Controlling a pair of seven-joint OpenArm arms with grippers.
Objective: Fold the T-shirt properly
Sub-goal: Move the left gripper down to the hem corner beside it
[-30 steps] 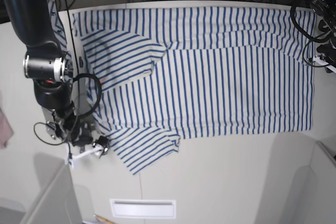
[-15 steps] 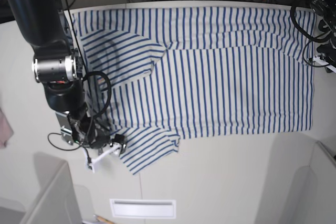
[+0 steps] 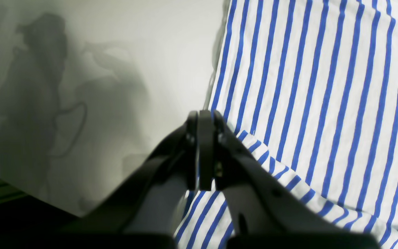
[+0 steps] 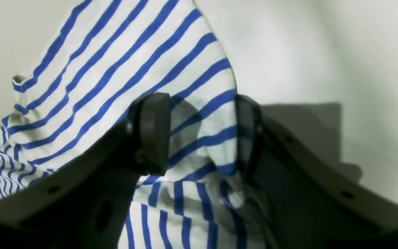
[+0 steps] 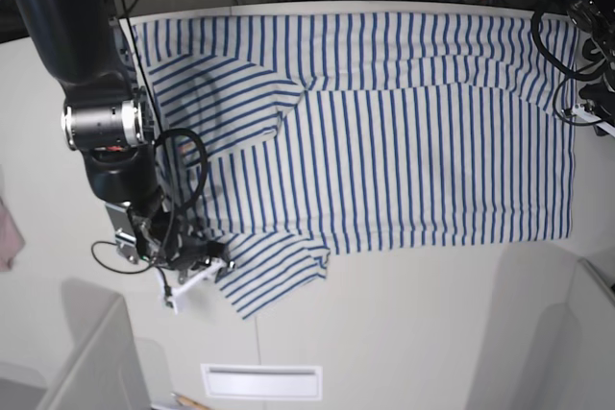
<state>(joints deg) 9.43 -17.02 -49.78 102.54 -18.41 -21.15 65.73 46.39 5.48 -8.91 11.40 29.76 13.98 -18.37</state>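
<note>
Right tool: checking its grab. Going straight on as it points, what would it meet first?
Probably the T-shirt: a striped sleeve fold already lies between the jaws of the right tool, with bare table beyond it.

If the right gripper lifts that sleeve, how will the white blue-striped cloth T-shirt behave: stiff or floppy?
The white blue-striped cloth T-shirt will probably be floppy: its sleeve already buckles between the right gripper fingers. It looks thin and light, lying flat with soft folds, so the lifted part should drape. The rest will likely drag along the pale table.
</note>
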